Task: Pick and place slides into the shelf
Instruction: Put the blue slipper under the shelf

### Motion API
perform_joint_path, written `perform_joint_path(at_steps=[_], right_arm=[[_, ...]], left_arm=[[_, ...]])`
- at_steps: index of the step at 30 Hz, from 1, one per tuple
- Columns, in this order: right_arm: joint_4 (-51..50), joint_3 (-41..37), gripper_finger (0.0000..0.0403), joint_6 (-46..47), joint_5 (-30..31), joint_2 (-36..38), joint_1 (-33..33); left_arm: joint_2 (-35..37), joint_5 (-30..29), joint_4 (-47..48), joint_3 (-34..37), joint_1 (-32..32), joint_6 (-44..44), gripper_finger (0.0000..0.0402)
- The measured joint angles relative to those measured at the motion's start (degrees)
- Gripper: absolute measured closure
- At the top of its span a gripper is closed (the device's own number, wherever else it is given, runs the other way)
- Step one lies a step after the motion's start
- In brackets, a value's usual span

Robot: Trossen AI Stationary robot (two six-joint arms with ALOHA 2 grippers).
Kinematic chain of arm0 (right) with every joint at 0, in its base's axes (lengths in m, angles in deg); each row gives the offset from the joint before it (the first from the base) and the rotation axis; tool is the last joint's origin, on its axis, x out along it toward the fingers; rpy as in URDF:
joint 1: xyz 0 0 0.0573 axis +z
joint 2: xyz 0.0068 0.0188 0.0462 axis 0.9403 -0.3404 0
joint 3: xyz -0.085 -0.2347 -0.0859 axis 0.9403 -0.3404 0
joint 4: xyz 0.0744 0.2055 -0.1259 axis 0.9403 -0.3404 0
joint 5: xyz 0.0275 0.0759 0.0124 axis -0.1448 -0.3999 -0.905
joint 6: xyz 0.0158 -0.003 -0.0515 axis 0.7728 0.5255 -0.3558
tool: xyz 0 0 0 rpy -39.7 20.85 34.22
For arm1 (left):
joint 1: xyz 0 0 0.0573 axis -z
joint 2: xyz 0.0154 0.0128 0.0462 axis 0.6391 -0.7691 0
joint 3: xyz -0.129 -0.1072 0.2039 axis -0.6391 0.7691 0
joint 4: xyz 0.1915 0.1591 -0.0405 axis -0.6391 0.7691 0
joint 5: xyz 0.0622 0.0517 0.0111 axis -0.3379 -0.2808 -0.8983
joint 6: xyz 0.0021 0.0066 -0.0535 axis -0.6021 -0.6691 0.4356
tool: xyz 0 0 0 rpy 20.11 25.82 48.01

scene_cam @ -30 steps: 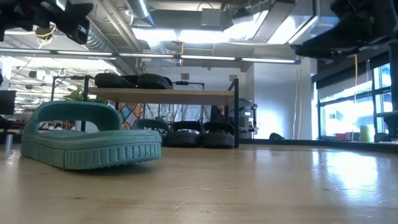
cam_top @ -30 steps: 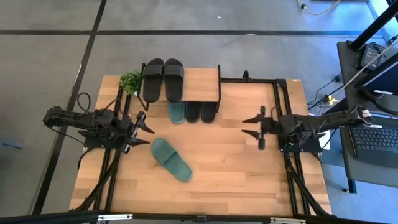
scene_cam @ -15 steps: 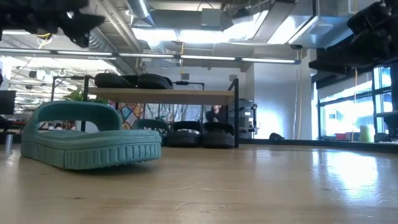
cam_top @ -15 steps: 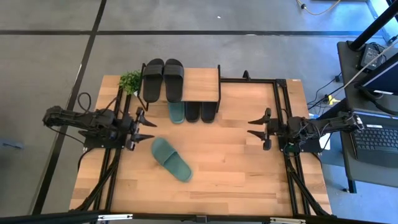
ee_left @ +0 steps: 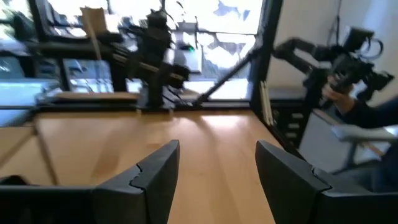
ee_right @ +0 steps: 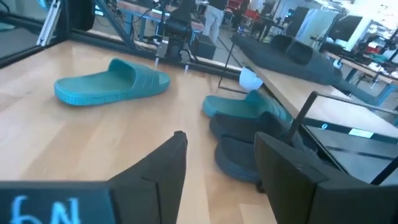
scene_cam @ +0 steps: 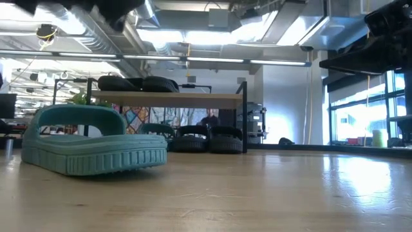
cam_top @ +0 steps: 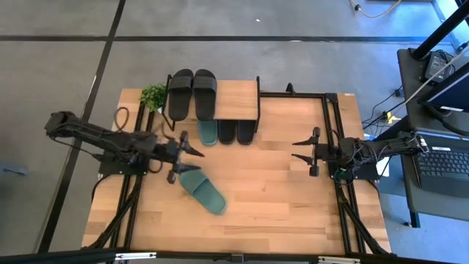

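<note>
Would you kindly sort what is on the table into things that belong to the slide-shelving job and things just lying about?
Job:
- loose teal slide
- shelf
- two black slides on top
- teal slide and two black slides under the shelf
- left gripper, open by the loose slide
- right gripper, open, waiting

Lying about:
- small green plant

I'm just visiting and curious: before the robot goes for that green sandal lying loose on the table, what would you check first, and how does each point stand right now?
1. Left claw open: ok, its fingers stand apart.
2. Left claw near the loose teal slide: ok, it is over the slide's near end in the high view.
3. Slide free to lift: ok, it lies alone on the table, sole down.
4. Room on the shelf: ok, the top board has bare wood beside the two black slides.
5. Right claw out of the way: ok, it is open at the table's right side.
6. Height of left claw above the slide: cannot tell.
</note>
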Motion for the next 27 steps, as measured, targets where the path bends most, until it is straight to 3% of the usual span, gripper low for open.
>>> perform_joint_path(at_steps=[5, 12, 19, 27], right_arm=[[-0.31, 0.01, 0.0215, -1.73, -0.01, -0.02, 0.02], [-4.74, 0.02, 0.0215, -1.60, -0.02, -0.04, 0.02], [-7.86, 0.02, 0.0214, 1.62, -0.02, -0.04, 0.02], [-9.52, 0.02, 0.0214, 3.94, -0.02, -0.04, 0.02]], left_arm=[[-14.62, -0.52, 8.82, -15.04, 4.57, 3.31, 0.0198], [-33.53, -8.43, 30.16, -32.54, 9.26, 23.25, 0.0198], [-46.99, -6.34, 33.00, -40.56, 14.00, 41.55, 0.0198], [-54.42, -6.01, 38.27, -42.01, 19.25, 61.02, 0.0198]])
